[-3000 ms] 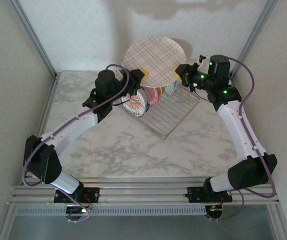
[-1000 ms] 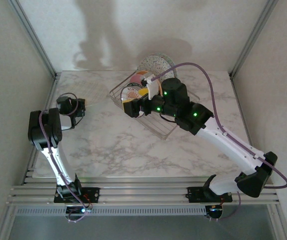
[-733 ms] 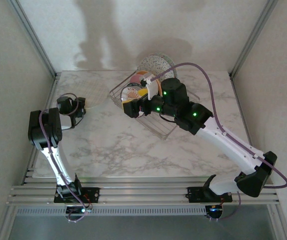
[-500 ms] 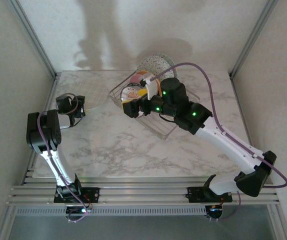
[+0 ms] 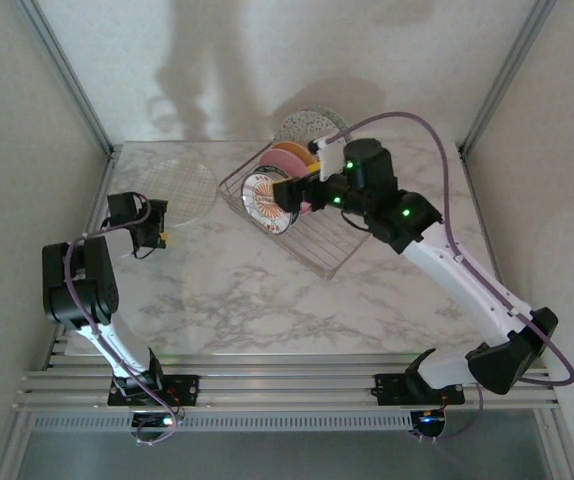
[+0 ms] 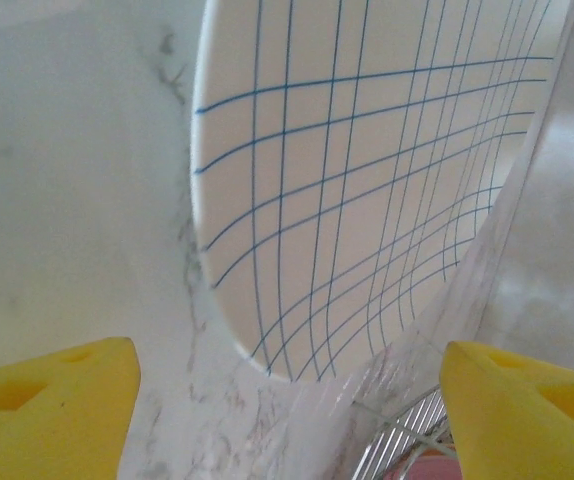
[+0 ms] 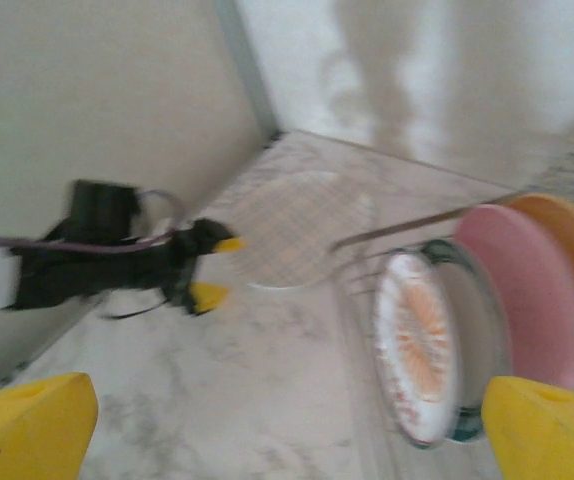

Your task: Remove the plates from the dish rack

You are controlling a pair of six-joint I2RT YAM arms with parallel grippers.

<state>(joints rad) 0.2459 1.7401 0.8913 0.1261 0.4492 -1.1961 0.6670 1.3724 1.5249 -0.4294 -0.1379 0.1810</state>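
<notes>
While a grid-lined plate [image 5: 177,188] lies flat at the worktop's [image 5: 267,300] far-left corner, others stand in the dish rack [image 5: 337,250].
Top view: left gripper [image 5: 159,225] gapes empty beside it; right gripper [image 5: 281,192] hangs wide by the sunburst plate [image 5: 265,204]. Left wrist: fingertips [image 6: 47,390] apart, plate beyond. Right wrist: sunburst plate ahead; next, likely, straddle its rim and close.

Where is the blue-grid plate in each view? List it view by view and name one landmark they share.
Top external: the blue-grid plate lies on the table, left of the dish rack.
Left wrist: it fills the upper centre, rack wires at the bottom edge.
Right wrist: a pale disc at centre, left of the rack's rim.
Shared landmark: the dish rack.
</notes>
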